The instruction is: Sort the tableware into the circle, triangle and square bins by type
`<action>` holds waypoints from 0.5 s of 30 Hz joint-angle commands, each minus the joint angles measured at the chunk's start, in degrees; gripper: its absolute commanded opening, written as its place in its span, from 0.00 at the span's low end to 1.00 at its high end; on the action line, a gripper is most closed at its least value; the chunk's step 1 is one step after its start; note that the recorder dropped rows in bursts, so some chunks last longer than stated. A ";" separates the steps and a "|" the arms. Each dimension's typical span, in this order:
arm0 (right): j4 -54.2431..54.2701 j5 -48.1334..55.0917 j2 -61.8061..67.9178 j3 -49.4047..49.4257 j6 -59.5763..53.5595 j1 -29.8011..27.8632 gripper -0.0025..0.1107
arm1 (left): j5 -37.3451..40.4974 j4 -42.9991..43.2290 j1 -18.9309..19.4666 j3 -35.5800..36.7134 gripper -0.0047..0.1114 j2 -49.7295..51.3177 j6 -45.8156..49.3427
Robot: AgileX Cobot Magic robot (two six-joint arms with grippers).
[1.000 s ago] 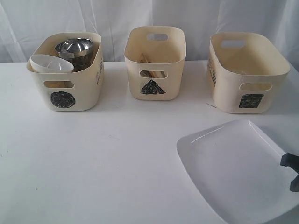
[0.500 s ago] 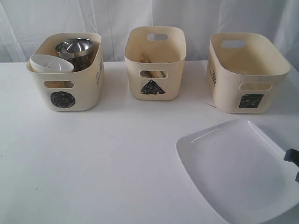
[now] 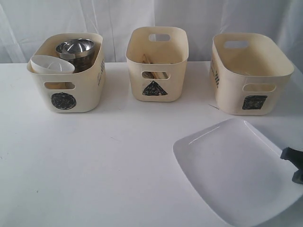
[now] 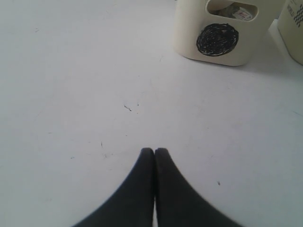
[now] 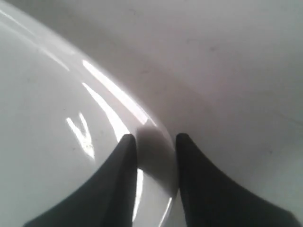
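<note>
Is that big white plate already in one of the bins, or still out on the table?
Out. The plate rests on the table in front of the square bin, its rim between the fingers of the right gripper.

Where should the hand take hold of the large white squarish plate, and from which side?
Grip the large white squarish plate at its thin raised rim on the right edge, coming from the right, one finger above and one below. It lies nearly flat and looks too wide to span. The right hand straddles that rim this way.
</note>
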 commanded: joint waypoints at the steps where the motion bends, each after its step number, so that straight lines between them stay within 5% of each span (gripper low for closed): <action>1: 0.26 5.35 0.58 -0.14 -5.66 -0.07 0.02 | -0.20 -0.60 -0.04 0.18 0.04 -0.19 0.22; 7: 12.52 22.88 -6.46 -3.96 -21.39 -0.07 0.02 | -0.20 -0.60 -0.04 0.18 0.04 -0.19 0.22; 15: 13.94 23.20 -8.48 -4.20 -25.26 -0.07 0.02 | -0.20 -0.72 -0.04 0.18 0.04 -0.19 0.22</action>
